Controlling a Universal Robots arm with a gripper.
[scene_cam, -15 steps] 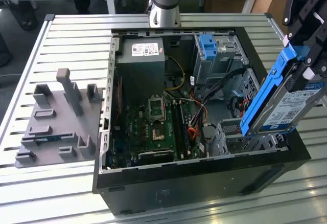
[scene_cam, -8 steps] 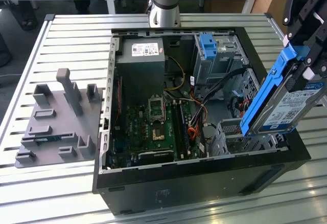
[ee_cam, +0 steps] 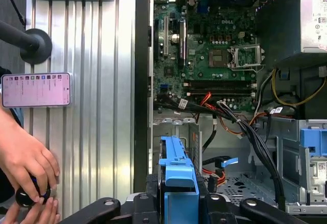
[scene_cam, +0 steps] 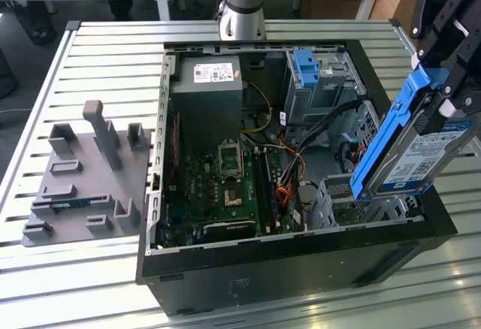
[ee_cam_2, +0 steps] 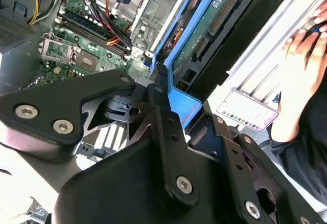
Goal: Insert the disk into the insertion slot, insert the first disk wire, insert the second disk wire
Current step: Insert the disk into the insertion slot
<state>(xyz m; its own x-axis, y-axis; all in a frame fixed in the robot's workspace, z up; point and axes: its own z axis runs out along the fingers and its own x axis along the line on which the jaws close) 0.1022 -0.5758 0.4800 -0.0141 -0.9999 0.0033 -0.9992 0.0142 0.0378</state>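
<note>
Disk (scene_cam: 428,156), silver with white label and blue caddy, is held tilted, pinched by the gripper (scene_cam: 445,102), above the insertion slot (scene_cam: 342,197); cables (scene_cam: 284,192) lie beside the slot

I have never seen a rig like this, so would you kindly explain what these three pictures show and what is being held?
This is a single robot arm at the edge of a slatted metal table. The exterior view comes from a camera off the arm; both wrist views come from cameras riding near its wrist. On the table lies an open computer case and, at the exterior view's left, a grey plastic holder. The gripper is shut on the disk, a silver hard drive in a blue frame, tilted over the low grey cage inside the case, not yet seated in it. In the first wrist view a person's hand is near a phone on the table.
</note>
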